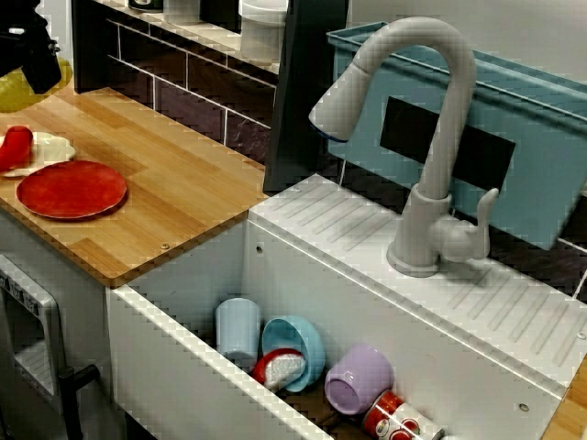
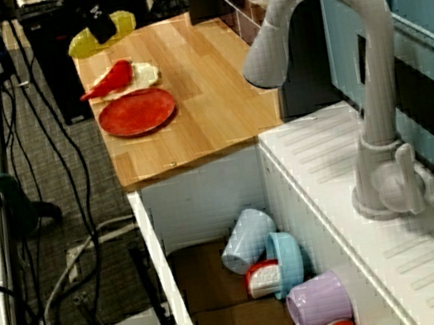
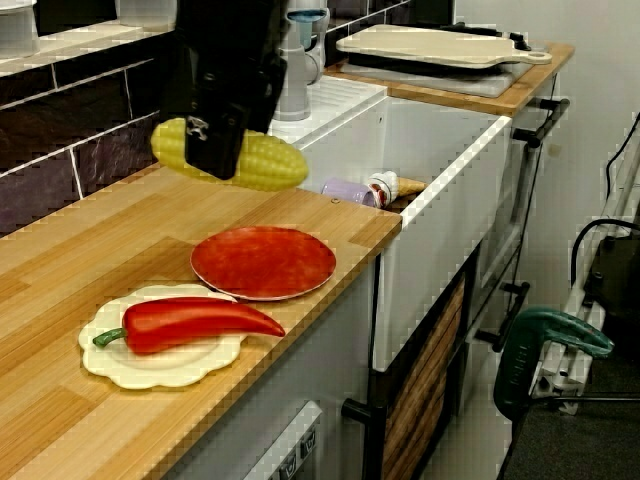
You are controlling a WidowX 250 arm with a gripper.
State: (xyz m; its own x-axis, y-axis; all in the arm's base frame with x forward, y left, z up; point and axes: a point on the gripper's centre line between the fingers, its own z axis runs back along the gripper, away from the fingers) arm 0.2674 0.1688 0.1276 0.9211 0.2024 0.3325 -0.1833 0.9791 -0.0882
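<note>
The corn (image 3: 270,165) hangs above the tabletop (image 3: 60,260); pepper (image 3: 190,322) on scalloped plate (image 3: 150,370), round plate (image 3: 263,261) beside it; cups (image 1: 238,330) in sink (image 1: 367,293).

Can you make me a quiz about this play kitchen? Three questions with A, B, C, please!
1. Where does the long red plastic pepper lie?
A in a basket
B in a frying pan
C on the cream scalloped plate

2. How many plates sit on the wooden counter?
A one
B two
C five

3. The jaws of the black gripper are:
A shut on the yellow corn cob
B open and empty
C shut on a spoon

Answers:
1 C, the pepper rests across that plate's middle.
2 B, the cream one and a round red plate beside it.
3 A, the cob hangs clamped above the counter.
</note>
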